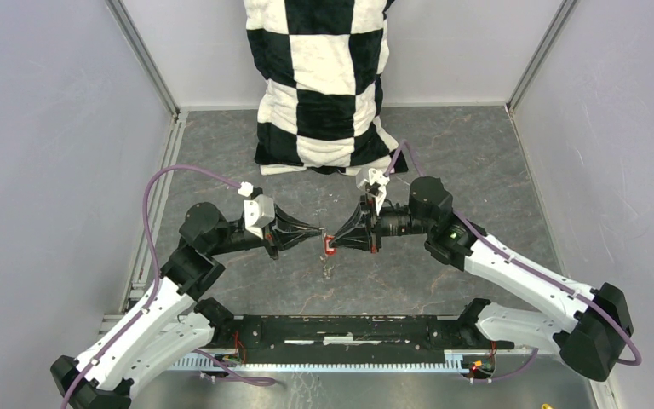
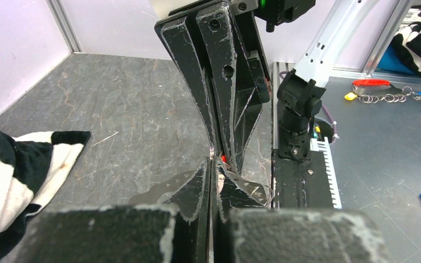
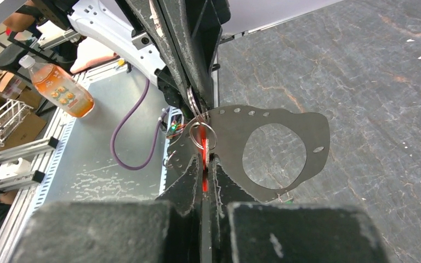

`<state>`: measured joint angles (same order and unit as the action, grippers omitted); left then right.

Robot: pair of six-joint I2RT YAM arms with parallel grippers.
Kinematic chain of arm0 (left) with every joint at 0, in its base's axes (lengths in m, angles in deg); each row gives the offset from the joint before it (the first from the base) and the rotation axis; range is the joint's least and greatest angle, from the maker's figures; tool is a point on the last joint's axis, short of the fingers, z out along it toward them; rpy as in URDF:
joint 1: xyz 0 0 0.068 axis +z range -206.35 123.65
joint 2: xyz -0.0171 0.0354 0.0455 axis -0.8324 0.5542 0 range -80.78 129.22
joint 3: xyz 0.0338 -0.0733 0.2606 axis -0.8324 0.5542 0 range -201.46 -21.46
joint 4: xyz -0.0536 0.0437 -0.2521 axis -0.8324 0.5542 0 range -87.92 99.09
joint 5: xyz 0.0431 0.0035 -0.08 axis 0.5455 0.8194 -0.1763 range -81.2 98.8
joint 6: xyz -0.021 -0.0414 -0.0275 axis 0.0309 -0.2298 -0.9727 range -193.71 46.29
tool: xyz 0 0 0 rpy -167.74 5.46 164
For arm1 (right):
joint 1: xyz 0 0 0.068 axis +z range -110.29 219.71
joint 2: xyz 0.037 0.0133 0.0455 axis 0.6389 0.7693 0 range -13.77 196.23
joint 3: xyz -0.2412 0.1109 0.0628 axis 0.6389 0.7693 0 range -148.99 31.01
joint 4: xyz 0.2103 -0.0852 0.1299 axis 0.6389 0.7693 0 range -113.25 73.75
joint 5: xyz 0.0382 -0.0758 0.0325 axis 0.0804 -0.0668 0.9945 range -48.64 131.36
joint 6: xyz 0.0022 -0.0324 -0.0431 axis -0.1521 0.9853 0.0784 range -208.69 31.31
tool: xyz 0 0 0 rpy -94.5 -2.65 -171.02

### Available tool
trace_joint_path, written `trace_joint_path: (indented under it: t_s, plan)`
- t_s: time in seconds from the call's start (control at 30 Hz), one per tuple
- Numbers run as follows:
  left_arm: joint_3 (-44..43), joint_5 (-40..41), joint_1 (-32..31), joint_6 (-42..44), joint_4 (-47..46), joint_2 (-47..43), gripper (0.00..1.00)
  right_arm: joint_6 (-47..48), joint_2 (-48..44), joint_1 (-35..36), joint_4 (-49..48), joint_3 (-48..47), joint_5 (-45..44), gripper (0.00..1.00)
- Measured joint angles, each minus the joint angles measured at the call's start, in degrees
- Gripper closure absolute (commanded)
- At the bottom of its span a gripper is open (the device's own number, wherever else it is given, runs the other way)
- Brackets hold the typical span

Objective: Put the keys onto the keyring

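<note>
The right claw (image 3: 205, 160) pinches the red key (image 3: 204, 179). The left claw (image 3: 202, 108) is closed, tip to tip with it, the keyring (image 3: 193, 103) between them.

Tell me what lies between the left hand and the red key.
A small silvery ring, hanging at the tip of the left hand above the red key pinched in the right hand; the right wrist view shows it.

arms: both extended inward, tips meeting above the middle of the counter (image 1: 477, 170) | left fingers (image 1: 306, 228): closed, pointing right | right fingers (image 1: 351, 236): closed on red key (image 1: 329, 248), pointing left | small metal piece (image 1: 328, 269): hung just below the key, too small to identify | checkered cloth (image 1: 324, 85): at back wall, lower edge on counter
</note>
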<state>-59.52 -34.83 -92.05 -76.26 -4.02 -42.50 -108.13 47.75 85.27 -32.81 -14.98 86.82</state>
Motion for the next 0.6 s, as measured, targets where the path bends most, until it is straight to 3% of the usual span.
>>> trace_joint_path:
  t_s: [0.2,0.4,0.53,0.6]
  plan:
    - [0.0,-0.6,0.0,0.0,-0.3,0.7,0.98,1.6,2.2,0.0,2.5,-1.6,2.6,0.66]
    - [0.0,-1.8,0.0,0.0,-1.2,0.7,0.98,5.9,3.5,0.0,9.0,-4.3,3.0,0.51]
    - [0.0,-2.7,0.0,0.0,-1.2,0.7,0.98,10.0,3.0,-0.2,15.1,-6.4,1.6,0.35]
    - [0.0,-3.6,0.0,0.0,-0.7,0.7,0.98,12.5,2.6,-0.6,18.6,-8.6,0.0,0.34]
